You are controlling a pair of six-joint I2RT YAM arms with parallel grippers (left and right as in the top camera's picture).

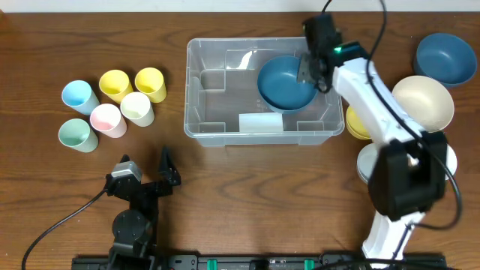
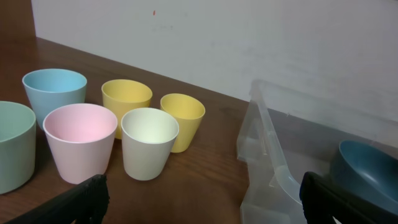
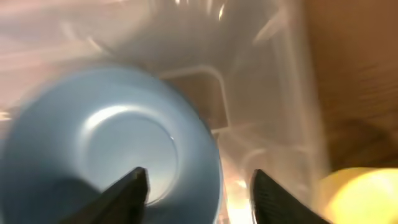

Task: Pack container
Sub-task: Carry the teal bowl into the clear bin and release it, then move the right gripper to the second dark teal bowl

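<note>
Packing barely begun: one blue bowl (image 1: 283,84) inside container (image 1: 196,90), table centre. Right gripper (image 3: 202,193) spread over bowl rim, gripping nothing; left gripper (image 2: 202,196) wide, empty. Cups (image 1: 107,118) at 9 o'clock and bowls (image 1: 424,101) at 3 o'clock left to pack.

Even, soft light — right wrist view badly blurred.

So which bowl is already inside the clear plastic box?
The dark blue bowl, at the right end of the clear plastic bin; the second blue bowl, cream bowl and yellow bowl sit outside it.
</note>
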